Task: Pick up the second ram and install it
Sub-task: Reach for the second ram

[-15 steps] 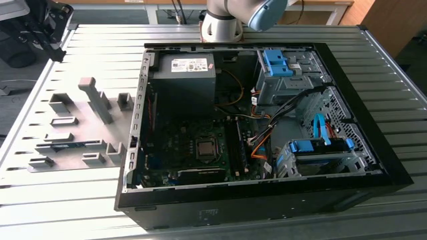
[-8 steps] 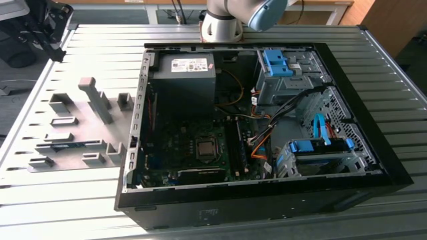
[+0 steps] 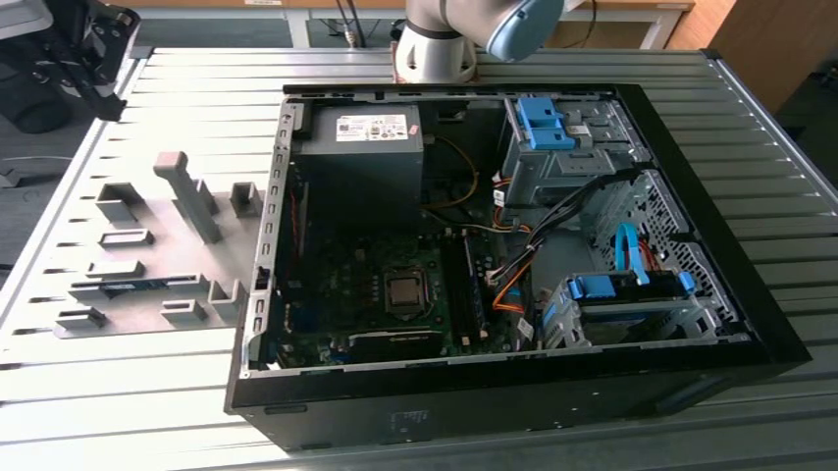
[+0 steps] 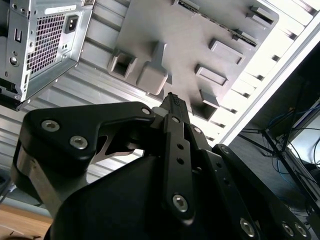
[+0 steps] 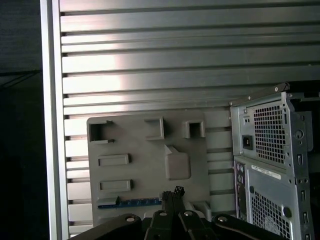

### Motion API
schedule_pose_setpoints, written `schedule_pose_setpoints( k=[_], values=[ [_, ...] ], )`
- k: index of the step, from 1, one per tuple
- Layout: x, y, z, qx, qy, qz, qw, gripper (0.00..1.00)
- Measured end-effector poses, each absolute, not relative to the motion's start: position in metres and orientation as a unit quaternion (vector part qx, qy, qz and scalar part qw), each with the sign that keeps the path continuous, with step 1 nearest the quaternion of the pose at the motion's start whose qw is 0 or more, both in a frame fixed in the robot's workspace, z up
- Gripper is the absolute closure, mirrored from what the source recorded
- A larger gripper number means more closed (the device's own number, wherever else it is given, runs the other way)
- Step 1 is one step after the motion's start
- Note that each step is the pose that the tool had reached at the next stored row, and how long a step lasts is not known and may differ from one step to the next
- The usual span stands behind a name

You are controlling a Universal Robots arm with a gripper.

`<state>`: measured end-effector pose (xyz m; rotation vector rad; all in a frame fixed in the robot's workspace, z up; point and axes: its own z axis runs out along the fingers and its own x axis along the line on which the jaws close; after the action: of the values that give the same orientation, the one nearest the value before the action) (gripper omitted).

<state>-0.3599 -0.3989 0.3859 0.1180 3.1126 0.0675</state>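
Well, the second ram [image 3: 137, 285] sat in a low holder near the edge of a grey holder plate [image 3: 196, 245]. The plate lay on the slatted bench [image 3: 131, 392], off to the exterior view's left of the open computer case [image 3: 524, 397] and well apart from the black memory slots [image 3: 458, 285] on the board inside. In the exterior view its long axis ran roughly across the picture, along the plate's near edge.

From where I stood, the fingers [image 5: 172, 192] hung above that plate. They looked closed together at the tips, with nothing between them. In the first wrist view the blue-green stick [image 5: 131, 202] stretched sideways from them, one end just beside the fingertips and the rest leading away toward the plate's outer side. So, as I judged it, the fingers were lined up nearer that end than the stick's middle, and they were not touching it.
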Motion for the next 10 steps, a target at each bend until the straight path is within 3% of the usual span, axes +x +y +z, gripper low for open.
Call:
schedule_pose_setpoints(
  k=[10],
  values=[
    [-0.3659, -0.4014, 0.3856, 0.038, 0.999, 0.022, 0.013, 0.89]
  ],
)
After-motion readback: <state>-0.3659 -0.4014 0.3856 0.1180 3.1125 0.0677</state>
